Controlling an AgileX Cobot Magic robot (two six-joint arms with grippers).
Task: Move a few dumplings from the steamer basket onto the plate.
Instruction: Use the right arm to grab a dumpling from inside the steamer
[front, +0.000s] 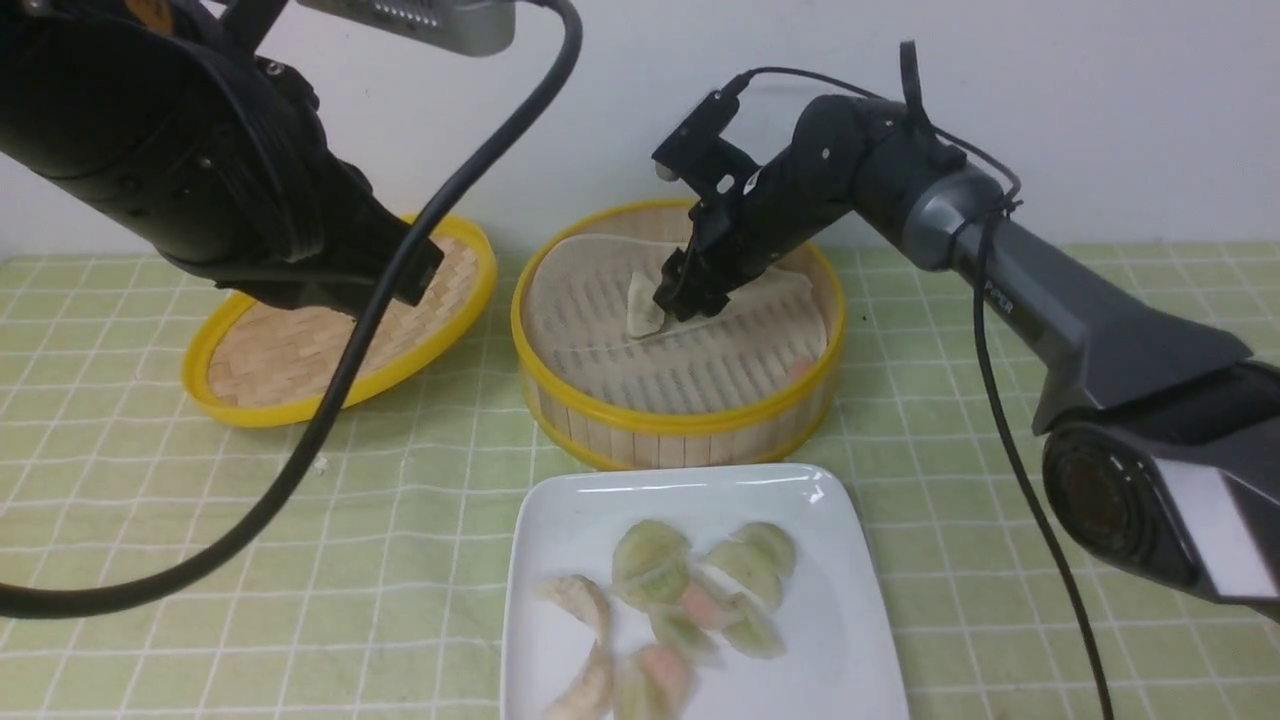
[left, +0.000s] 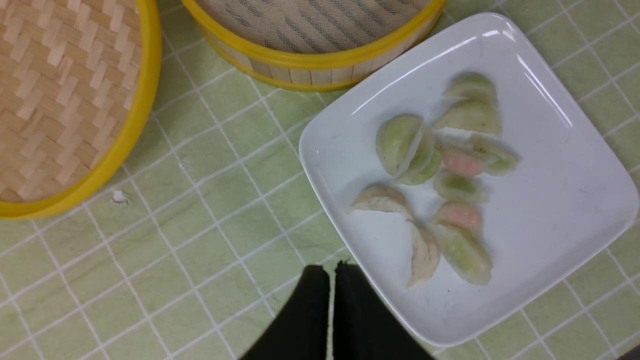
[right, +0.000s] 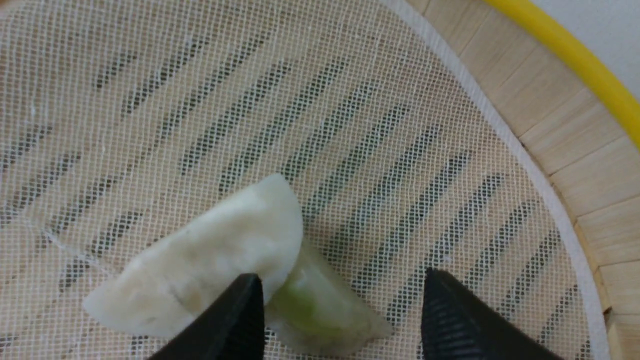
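Note:
The steamer basket (front: 680, 420) stands at the back middle, with a whitish mesh liner (right: 350, 125). On the liner lie a white dumpling (front: 642, 310) (right: 210, 260) and a pale green dumpling (right: 315, 305), touching each other. My right gripper (front: 672, 295) (right: 342, 275) is down inside the basket and open; the green dumpling lies between its fingers, close to one of them. A pinkish dumpling (front: 800, 368) sits by the basket's right wall. The white plate (front: 560, 530) (left: 560, 200) in front holds several dumplings (front: 650, 565) (left: 400, 145). My left gripper (left: 330, 266) hangs shut and empty over the cloth beside the plate's edge.
The shallow woven lid (front: 330, 340) (left: 60, 100) leans at the back left, partly hidden by my left arm (front: 200, 150). A green checked cloth (front: 420, 560) covers the table. A black cable (front: 330, 400) loops across the left side. A small white crumb (left: 119, 196) lies on the cloth.

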